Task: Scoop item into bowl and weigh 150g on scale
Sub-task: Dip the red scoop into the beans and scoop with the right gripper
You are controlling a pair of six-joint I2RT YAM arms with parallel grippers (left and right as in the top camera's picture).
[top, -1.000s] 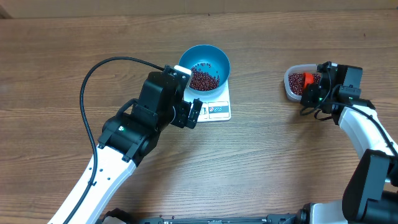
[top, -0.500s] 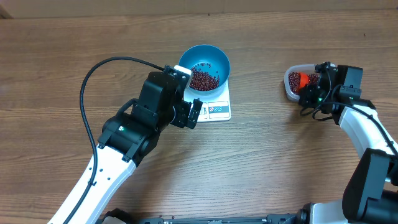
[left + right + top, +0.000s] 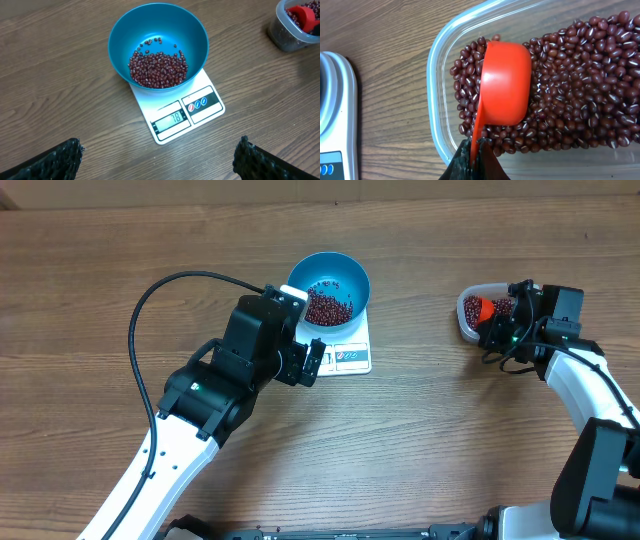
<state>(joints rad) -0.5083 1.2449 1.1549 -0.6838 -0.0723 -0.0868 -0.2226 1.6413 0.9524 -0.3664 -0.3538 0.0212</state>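
Observation:
A bright-blue bowl [image 3: 329,284] [image 3: 158,46] with a heap of dark red-brown beans [image 3: 158,69] sits on the white scale [image 3: 345,352] [image 3: 182,114]; its display reads 78. My left gripper [image 3: 312,361] [image 3: 159,161] hovers open just in front of the scale, holding nothing. At the right, my right gripper [image 3: 497,332] [image 3: 476,150] is shut on the handle of an orange-red scoop [image 3: 504,83] [image 3: 483,309]. The scoop lies bottom-up on the beans [image 3: 570,90] in a clear tub [image 3: 475,312] [image 3: 438,87].
Bare wooden tabletop [image 3: 430,440] surrounds the scale and the tub. A black cable [image 3: 170,285] arcs over the left arm. The scale's corner [image 3: 335,115] shows at the left edge of the right wrist view.
The scoop has swung left inside the tub, from by the gripper toward the tub's left end. The left arm, bowl and scale have not moved.

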